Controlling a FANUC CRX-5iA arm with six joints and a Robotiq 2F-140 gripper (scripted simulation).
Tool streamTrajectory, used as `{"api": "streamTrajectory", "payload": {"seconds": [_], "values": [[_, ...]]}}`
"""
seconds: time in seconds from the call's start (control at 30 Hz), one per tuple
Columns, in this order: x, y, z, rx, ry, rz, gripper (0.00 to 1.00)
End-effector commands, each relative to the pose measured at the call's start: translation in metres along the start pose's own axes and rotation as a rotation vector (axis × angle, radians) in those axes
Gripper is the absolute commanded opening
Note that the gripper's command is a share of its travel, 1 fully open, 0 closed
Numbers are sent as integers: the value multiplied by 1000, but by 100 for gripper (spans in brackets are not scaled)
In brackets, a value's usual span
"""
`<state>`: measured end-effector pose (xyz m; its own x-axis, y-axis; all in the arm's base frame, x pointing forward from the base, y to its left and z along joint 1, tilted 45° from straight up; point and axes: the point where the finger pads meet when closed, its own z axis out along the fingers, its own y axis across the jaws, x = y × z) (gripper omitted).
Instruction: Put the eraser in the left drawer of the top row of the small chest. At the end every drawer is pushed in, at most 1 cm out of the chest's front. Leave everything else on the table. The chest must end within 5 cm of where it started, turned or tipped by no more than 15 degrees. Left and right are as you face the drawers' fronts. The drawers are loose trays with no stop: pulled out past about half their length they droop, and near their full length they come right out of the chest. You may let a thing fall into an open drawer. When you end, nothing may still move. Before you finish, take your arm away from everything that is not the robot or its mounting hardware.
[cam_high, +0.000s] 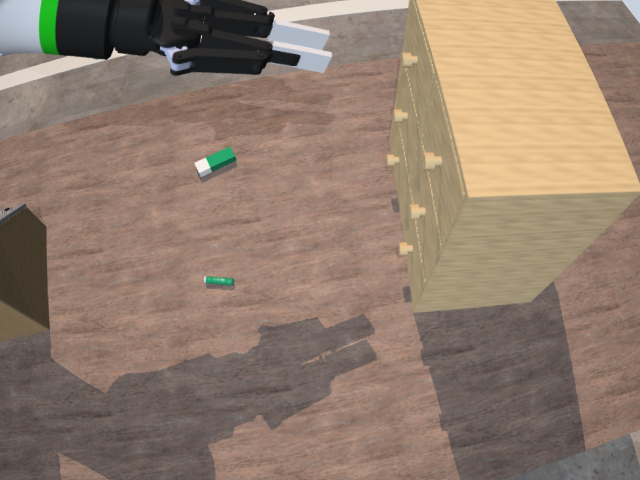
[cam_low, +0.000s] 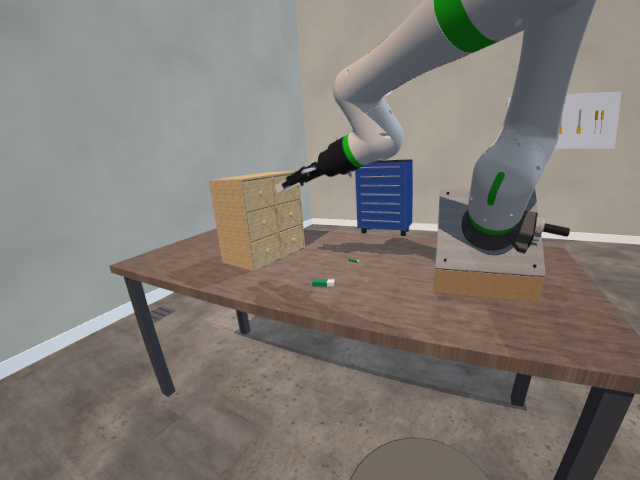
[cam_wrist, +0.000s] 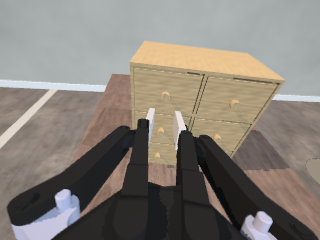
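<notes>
The eraser (cam_high: 215, 161), green with a white end, lies flat on the wooden table, well away from the chest; it also shows in the exterior view (cam_low: 323, 282). The small wooden chest (cam_high: 506, 144) (cam_low: 255, 219) (cam_wrist: 202, 100) stands upright and all its drawers look pushed in. The top row's left drawer shows its knob (cam_wrist: 165, 94) in the wrist view. My gripper (cam_high: 315, 49) (cam_low: 283, 184) (cam_wrist: 164, 118) hangs in the air in front of the drawer fronts, level with the upper rows. Its fingers stand close together with a narrow gap, and nothing is between them.
A small green cylinder (cam_high: 219, 280) (cam_low: 353, 259) lies on the table nearer the robot's base. The base block (cam_low: 488, 263) stands at the table's far side from the chest. A blue cabinet (cam_low: 383, 195) stands on the floor behind the table.
</notes>
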<state>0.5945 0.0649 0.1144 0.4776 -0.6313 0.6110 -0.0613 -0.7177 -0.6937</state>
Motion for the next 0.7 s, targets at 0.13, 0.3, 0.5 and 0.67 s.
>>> {"api": "streamTrajectory", "payload": {"seconds": [0.13,0.3,0.5,0.67], "values": [[0,0,0,0,0,0,20],[0,0,2,0,0,0,20],[1,0,13,0,0,0,20],[1,0,22,0,0,0,20]]}}
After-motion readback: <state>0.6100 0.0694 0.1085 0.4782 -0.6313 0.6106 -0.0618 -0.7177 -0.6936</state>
